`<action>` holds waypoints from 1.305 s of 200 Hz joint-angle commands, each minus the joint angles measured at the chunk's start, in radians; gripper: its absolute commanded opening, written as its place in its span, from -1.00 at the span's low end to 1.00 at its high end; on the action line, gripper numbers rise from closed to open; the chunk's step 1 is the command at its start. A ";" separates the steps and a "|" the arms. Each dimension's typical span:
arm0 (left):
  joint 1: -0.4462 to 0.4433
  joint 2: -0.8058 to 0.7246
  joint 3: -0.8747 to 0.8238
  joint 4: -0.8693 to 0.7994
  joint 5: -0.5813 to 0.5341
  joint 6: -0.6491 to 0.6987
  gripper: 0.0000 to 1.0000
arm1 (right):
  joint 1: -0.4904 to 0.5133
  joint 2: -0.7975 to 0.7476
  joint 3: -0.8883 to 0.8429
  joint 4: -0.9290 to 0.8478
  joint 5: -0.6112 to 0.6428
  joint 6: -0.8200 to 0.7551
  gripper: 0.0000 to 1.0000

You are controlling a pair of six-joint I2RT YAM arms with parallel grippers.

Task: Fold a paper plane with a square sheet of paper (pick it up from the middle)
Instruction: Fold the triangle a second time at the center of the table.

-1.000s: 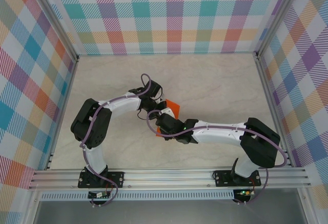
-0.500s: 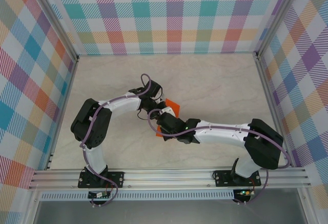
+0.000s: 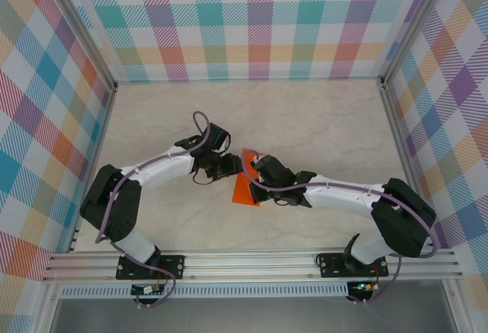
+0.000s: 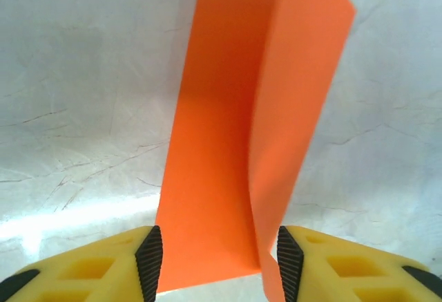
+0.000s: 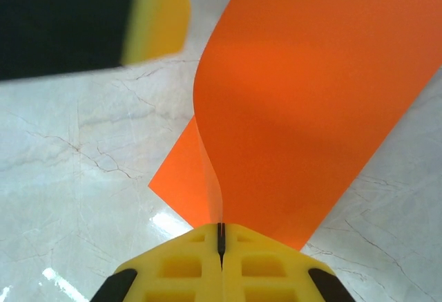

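Right pincer [image 5: 221,236] of mine is clamped on one folded orange paper sheet [image 5: 304,108]; my left pincer [image 4: 214,260] stands parted, straddling it.

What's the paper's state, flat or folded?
Folded, loosely: the paper shows a lengthwise crease with one flap lifted off the other, and the right end effector is shut on it.

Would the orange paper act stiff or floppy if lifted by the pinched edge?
Probably floppy: the orange paper bows in a curve from the right gripper, shut on its edge. Likely very light, as that one pinch holds a flap raised. It may slide easily on the glossy table.
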 commanded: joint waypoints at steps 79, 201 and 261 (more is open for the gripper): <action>-0.003 0.034 -0.101 0.149 0.105 -0.029 -0.44 | -0.144 0.034 -0.020 0.061 -0.201 0.031 -0.89; -0.034 0.141 -0.080 0.180 0.114 -0.011 -0.57 | -0.180 0.172 0.105 -0.055 -0.154 -0.059 -0.87; -0.039 0.149 -0.073 0.170 0.107 -0.002 -0.59 | -0.187 0.233 0.170 -0.116 -0.153 -0.121 -0.86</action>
